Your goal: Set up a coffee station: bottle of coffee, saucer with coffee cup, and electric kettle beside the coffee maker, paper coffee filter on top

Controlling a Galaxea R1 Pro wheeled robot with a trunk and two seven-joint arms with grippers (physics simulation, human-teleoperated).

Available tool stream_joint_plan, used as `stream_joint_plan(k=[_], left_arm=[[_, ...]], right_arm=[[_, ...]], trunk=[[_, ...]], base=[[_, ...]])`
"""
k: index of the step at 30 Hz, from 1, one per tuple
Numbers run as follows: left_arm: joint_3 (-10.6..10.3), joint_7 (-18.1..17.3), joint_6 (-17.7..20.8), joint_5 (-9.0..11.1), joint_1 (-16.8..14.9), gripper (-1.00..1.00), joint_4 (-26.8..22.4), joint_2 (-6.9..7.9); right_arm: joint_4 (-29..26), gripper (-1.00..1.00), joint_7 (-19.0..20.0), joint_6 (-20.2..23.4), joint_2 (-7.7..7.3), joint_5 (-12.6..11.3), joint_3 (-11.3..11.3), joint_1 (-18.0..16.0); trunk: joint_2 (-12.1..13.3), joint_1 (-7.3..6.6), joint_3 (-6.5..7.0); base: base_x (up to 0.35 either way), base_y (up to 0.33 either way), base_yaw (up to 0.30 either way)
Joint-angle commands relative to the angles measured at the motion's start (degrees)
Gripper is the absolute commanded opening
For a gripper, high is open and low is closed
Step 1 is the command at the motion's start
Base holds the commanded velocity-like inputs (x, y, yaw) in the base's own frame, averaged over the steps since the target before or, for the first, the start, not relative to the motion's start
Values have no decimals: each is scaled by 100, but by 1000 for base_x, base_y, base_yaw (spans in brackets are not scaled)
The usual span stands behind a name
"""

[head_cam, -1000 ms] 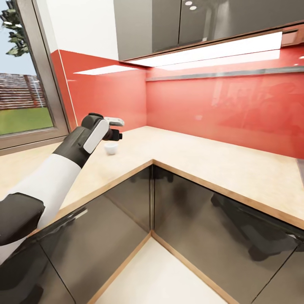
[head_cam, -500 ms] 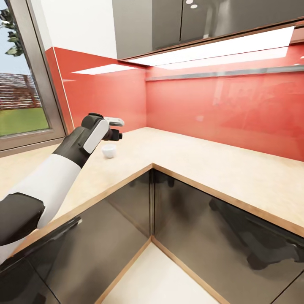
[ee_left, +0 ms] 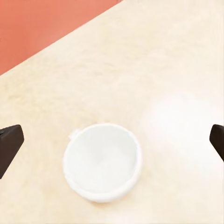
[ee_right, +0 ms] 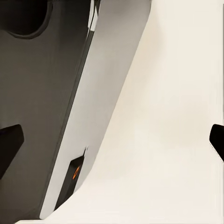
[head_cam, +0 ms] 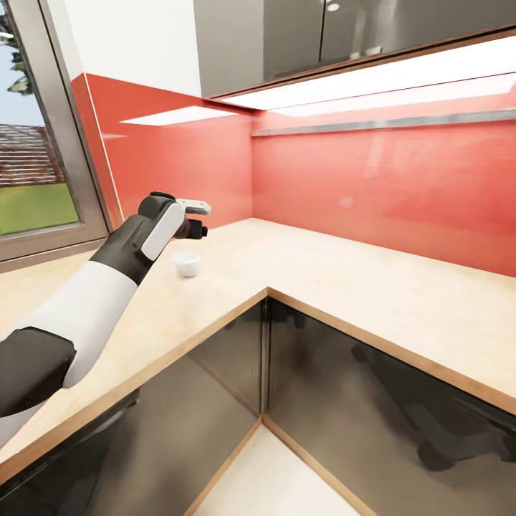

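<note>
A small white coffee cup [head_cam: 187,264] stands upright and empty on the beige countertop [head_cam: 337,279], near the inner corner of the L. My left gripper [head_cam: 198,223] hangs a little above and behind it, apart from it. In the left wrist view the cup [ee_left: 102,161] lies between the two dark fingertips [ee_left: 9,144], which are spread wide, so the left gripper [ee_left: 112,144] is open and holds nothing. In the right wrist view my right gripper [ee_right: 112,142] is open and empty over a pale floor. The coffee maker, bottle, filter, saucer and kettle are out of view.
The countertop runs in an L under a red backsplash [head_cam: 373,186], with dark glossy cabinet fronts [head_cam: 373,401] below and wall cabinets [head_cam: 287,36] above. A window [head_cam: 29,165] is at the left. A grey and black panel [ee_right: 70,102] lies beside the right gripper.
The whole head view has shifted, so the camera moved: counter and cup now sit slightly lower in the picture. My left arm keeps its pose and its gripper stays open.
</note>
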Motion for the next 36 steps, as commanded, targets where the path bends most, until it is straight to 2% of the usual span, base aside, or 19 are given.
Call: stream_joint_plan(k=[1,15,28,33,36], left_arm=[[-26,55,10,60,-5,100,-8,10],[-24,55,11,60,-5,100,-7,10],[-24,-8,20,66,-5,100,44,27],[-12,-422,27,68,-5,100,133,34],[-33,-712,30,69,-5,100,346,36]], right_arm=[[21,100,-1,-56,0,8,44,-12],[23,100,-5,-62,0,12,44,-8],[23,100,-10,-62,0,12,44,-11],[22,100,-10,-62,0,14,44,-11],[24,100,-10,-62,0,14,44,-8]], trunk=[[-2,2,-6],[-2,2,-6],[-2,2,-6],[-2,2,-6],[-2,2,-6]], base=[[187,58,0],[48,15,-86],[0,0,-8],[0,0,0],[0,0,0]])
